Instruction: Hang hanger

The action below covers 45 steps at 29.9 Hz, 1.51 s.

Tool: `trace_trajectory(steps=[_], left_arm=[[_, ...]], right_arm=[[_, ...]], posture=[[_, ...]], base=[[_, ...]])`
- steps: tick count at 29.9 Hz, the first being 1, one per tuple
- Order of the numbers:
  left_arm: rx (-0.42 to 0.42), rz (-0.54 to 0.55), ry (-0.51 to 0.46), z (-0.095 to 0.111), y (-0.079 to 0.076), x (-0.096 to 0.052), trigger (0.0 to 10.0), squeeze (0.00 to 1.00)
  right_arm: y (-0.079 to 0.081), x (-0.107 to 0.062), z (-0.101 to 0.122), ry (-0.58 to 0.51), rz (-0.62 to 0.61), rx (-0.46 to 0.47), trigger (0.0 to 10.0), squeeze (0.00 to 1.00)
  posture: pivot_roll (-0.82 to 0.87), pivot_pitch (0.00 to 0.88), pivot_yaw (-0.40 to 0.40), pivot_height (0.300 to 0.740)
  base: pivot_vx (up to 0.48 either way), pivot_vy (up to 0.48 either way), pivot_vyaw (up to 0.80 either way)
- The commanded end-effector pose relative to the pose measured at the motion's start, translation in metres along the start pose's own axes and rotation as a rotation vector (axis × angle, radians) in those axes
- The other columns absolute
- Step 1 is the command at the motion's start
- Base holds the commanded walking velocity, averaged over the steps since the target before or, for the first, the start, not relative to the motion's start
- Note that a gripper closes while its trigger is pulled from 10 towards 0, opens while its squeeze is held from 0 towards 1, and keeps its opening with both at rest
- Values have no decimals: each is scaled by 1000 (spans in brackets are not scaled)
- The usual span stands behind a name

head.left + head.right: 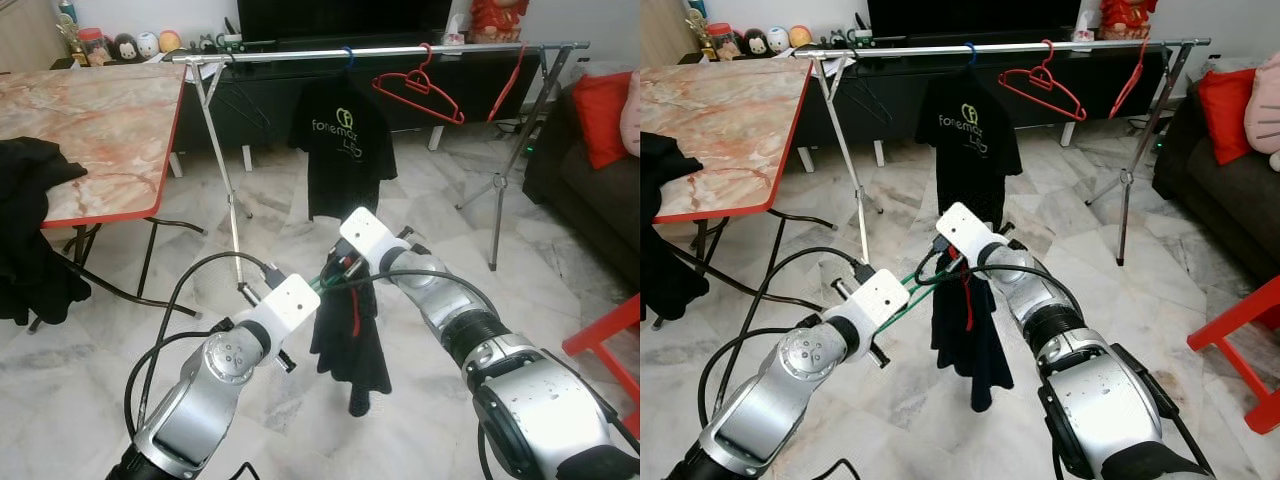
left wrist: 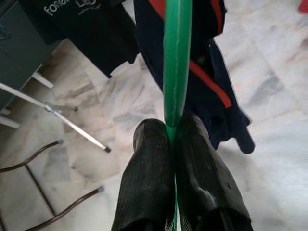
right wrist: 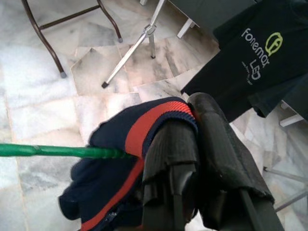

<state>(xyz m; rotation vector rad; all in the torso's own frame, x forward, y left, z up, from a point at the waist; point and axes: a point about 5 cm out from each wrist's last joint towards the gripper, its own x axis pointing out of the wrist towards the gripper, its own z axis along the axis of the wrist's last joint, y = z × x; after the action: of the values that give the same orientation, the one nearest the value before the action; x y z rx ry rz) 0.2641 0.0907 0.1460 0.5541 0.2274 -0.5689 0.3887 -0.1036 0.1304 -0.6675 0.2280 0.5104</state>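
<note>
Both silver arms reach forward and meet in front of the clothes rail (image 1: 400,50), well below its bar. The left gripper (image 2: 173,132) has its two black fingers pressed together on the green hanger (image 2: 175,57), with the thin green rod pinched between the tips. The right gripper (image 3: 195,125) comes in from the other side, its wrist bent inward, and its fingers are closed on the collar of the dark garment (image 1: 350,340), at the red stripe. This garment droops from the hanger between the two arms, above the marble floor (image 1: 560,300).

On the rail hang a black T-shirt (image 1: 340,150) and a red hanger (image 1: 420,95), both beyond the grippers. The hook of the green hanger is hidden behind the wrists and the cloth, so I cannot tell its direction. The shape of the dark garment is hard to read, because it hangs in folds.
</note>
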Motion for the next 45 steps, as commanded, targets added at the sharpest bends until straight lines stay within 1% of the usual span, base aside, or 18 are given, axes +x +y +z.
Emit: trace_trajectory(steps=[1, 4, 6, 7, 10, 12, 15, 17, 18, 23, 24, 25, 26, 30, 33, 37, 41, 45], left_arm=[[-17, -43, -72, 8, -3, -5, 10000, 0], [-43, -69, -97, 10, -5, -7, 10000, 0], [-92, -146, -135, 15, -13, -9, 10000, 0], [-94, -153, -139, 16, -13, -9, 10000, 0], [-95, -139, -135, 17, -13, -8, 10000, 0], [-98, -98, -104, 15, -10, -4, 10000, 0], [-142, -32, -74, 14, -5, 4, 10000, 0], [-145, -30, -74, 15, -5, 5, 10000, 0], [-134, -10, -35, 11, -5, 8, 10000, 0], [-130, -2, -18, 10, -4, 10, 10000, 0], [-120, -1, 51, 1, -6, 11, 10000, 0], [-120, -1, 51, 1, -6, 11, 10000, 0], [-97, 9, 147, -11, -7, 12, 10000, 0], [-89, 37, 219, -22, -4, 9, 10000, 0], [-80, 37, 241, -26, -4, 7, 10000, 0], [-66, 55, 248, -28, -1, 6, 10000, 0], [-64, 108, 197, -20, 6, 8, 10000, 0], [-73, 94, 167, -15, 5, 10, 10000, 0]], right_arm=[[-2, -1, -2, -1, 4, -24, 10000, 0], [-1, -1, -2, 2, 11, -26, 10000, 0], [1, -1, 0, -6, 29, -30, 10000, 0], [2, -1, 0, -8, 30, -30, 10000, 0], [4, 0, 2, -16, 35, -20, 10000, 0], [7, 1, 4, -22, 40, -3, 10000, 0], [11, 2, 5, -26, 47, 16, 10000, 0], [12, 2, 5, -26, 47, 17, 10000, 0], [13, 3, 7, -35, 54, 30, 10000, 0], [14, 3, 9, -39, 56, 36, 10000, 0], [12, 3, 11, -46, 44, 50, 10000, 0], [12, 3, 11, -46, 44, 50, 10000, 0], [8, 3, 12, -47, 14, 67, 10000, 0], [3, 2, 10, -29, -24, 77, 10000, 0], [2, 2, 8, -21, -34, 69, 10000, 0], [3, 2, 8, -17, -33, 68, 10000, 0], [13, 4, 14, -46, 23, 71, 10000, 0], [19, 5, 20, -71, 51, 90, 10000, 0]], posture=[[8, 0, -21, 740], [5, 0, -21, 740], [4, 0, -20, 740], [5, 0, -21, 740], [6, 0, -22, 740], [8, 0, -23, 740], [9, 0, -23, 740], [9, 0, -23, 740], [1, 0, -21, 740], [1, 0, -21, 740], [-3, 0, -20, 740], [-3, 0, -20, 740], [-3, 0, -21, 740], [2, 0, -22, 740], [2, 0, -22, 740], [8, 0, -22, 740], [5, 0, -21, 740], [3, 0, -20, 740]], base=[[0, 0, 0], [0, 0, 0], [0, 0, 0], [0, 0, 0], [0, 0, 0], [0, 0, 0], [0, 0, 0], [0, 0, 0], [0, 0, 0], [0, 0, 0], [0, 0, 0], [0, 0, 0], [0, 0, 0], [0, 0, 0], [0, 0, 0], [0, 0, 0], [0, 0, 0], [0, 0, 0]])
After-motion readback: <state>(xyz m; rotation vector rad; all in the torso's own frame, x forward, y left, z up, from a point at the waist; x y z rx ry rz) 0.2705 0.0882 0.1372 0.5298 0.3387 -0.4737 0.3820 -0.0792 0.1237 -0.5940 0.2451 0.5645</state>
